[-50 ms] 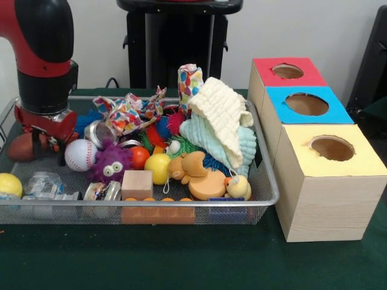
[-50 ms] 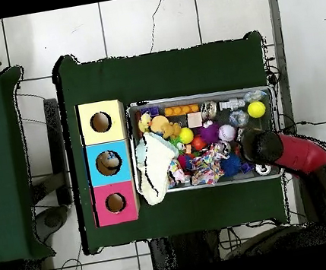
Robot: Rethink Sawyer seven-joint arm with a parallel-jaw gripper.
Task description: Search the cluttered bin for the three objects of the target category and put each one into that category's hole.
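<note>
Wooden block (image 1: 137,183) and baseball (image 1: 80,154) crowd the mesh bin (image 1: 266,199).

red and black rounded arm (image 1: 43,54), bulky segments.

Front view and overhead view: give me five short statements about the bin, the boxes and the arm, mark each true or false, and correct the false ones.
1. The wire bin is empty. False: it is full of toys, balls and cloth.
2. The three boxes have red, blue and yellow tops, each with a round hole. True.
3. The baseball lies inside the yellow-topped box. False: it lies in the bin, beside the purple fuzzy toy.
4. A pale yellow cloth is draped over the pile at the bin's box-side end. True.
5. The arm hangs over the boxes. False: it is at the bin's opposite end.
</note>
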